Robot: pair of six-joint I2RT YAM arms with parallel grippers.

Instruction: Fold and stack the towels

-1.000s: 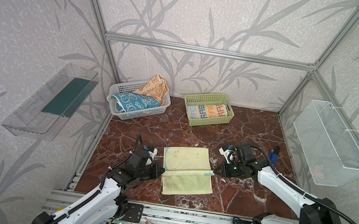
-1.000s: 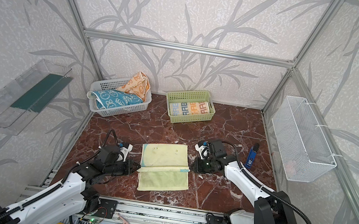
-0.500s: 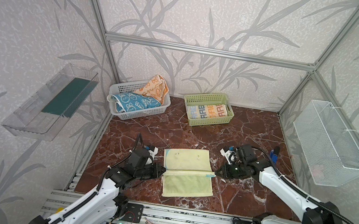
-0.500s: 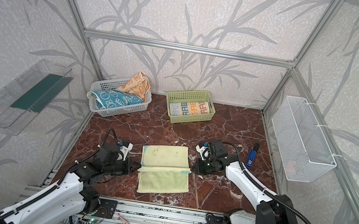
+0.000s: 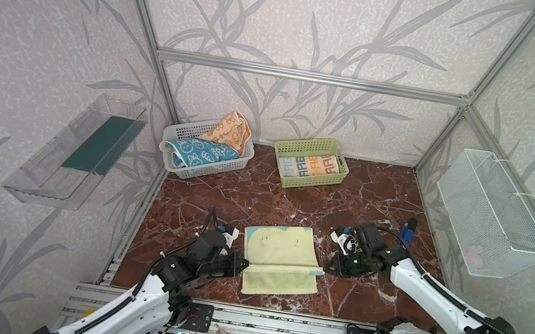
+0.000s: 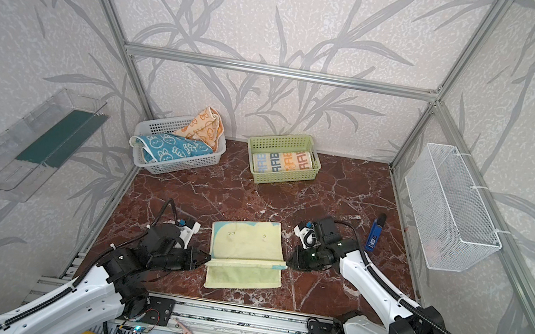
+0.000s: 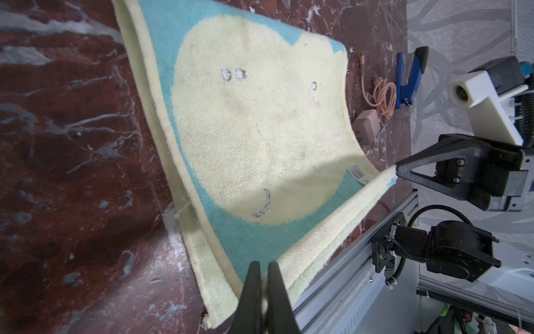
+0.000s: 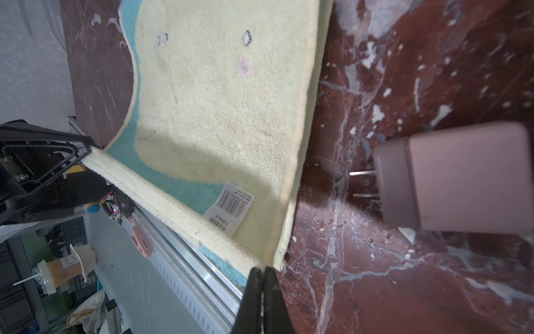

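A pale-yellow towel with a smiling face print (image 5: pixel 278 248) (image 6: pixel 244 244) (image 7: pixel 260 130) (image 8: pixel 219 101) on blue lies at the front middle of the marble floor. Its near edge is raised and curled back over it, with the plain underside facing front. My left gripper (image 5: pixel 245 265) (image 6: pixel 208 258) (image 7: pixel 263 269) is shut on that edge's left corner. My right gripper (image 5: pixel 324 271) (image 6: pixel 287 263) (image 8: pixel 262 271) is shut on its right corner. A blue-bunny towel (image 5: pixel 200 154) and an orange-bunny towel (image 5: pixel 231 133) sit crumpled in the white basket (image 5: pixel 207 173). A folded striped RAB towel (image 5: pixel 307 167) lies in the green basket (image 5: pixel 308 143).
A blue tool (image 5: pixel 407 232) lies right of my right arm. A pink plug (image 8: pixel 456 176) and its cable (image 7: pixel 381 98) lie close to the towel's right edge. A wire basket (image 5: pixel 491 214) hangs on the right wall and a clear shelf (image 5: pixel 79 152) on the left. The aluminium rail (image 5: pixel 270 321) bounds the front.
Both grippers have drawn the held edge slightly toward the front rail, and the whole yellow towel has slid a little that way with them.
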